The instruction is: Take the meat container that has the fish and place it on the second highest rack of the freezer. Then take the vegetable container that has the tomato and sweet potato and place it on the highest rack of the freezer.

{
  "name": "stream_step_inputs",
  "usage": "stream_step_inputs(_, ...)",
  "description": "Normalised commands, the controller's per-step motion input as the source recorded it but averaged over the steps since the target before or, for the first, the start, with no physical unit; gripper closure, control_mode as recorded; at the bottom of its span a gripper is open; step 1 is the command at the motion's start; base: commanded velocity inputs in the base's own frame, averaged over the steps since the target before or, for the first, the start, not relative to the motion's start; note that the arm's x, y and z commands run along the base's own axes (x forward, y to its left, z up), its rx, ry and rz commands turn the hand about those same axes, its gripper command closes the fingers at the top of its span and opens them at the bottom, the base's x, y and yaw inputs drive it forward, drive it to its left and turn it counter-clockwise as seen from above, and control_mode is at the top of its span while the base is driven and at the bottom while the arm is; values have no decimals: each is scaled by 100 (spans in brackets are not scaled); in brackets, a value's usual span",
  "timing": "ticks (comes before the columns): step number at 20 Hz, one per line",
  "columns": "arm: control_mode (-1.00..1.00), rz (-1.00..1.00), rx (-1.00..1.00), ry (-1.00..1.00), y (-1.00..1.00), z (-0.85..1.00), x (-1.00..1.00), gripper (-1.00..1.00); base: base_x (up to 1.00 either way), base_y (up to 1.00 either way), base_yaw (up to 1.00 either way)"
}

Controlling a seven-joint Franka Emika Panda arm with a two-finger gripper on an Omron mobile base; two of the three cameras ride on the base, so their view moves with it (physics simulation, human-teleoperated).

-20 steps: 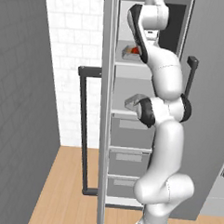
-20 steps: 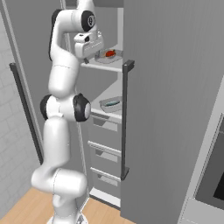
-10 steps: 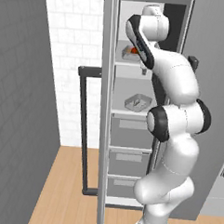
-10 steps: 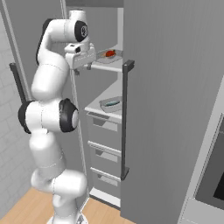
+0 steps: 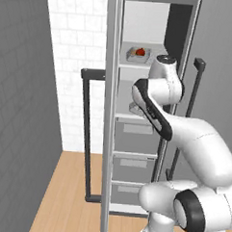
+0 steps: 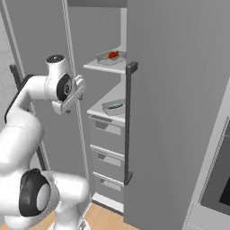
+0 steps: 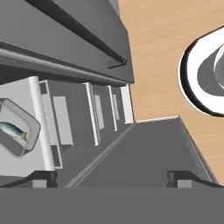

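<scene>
Tomato [image 6: 113, 55] on highest rack [image 6: 106, 66], fish [image 7: 13, 130] seen from hand view

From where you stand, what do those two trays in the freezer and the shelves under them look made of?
The two trays, the one holding the fish and the one holding the tomato, look like thin matte grey plastic or metal, with rounded rims. The shelves look like smooth white plastic, flat and unshiny. It is a render, so only a guess.

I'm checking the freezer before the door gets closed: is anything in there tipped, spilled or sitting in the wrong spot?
Nothing stands out. The tray with the tomato sits flat on the highest rack, and the tray with the fish sits flat on the shelf below, above the closed drawers. The gripper is open, holding nothing.
</scene>
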Motion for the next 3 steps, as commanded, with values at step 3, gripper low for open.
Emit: stream_step_inputs(3,-100,4,0,-33,0,-7,-100,-100,0,0,0)
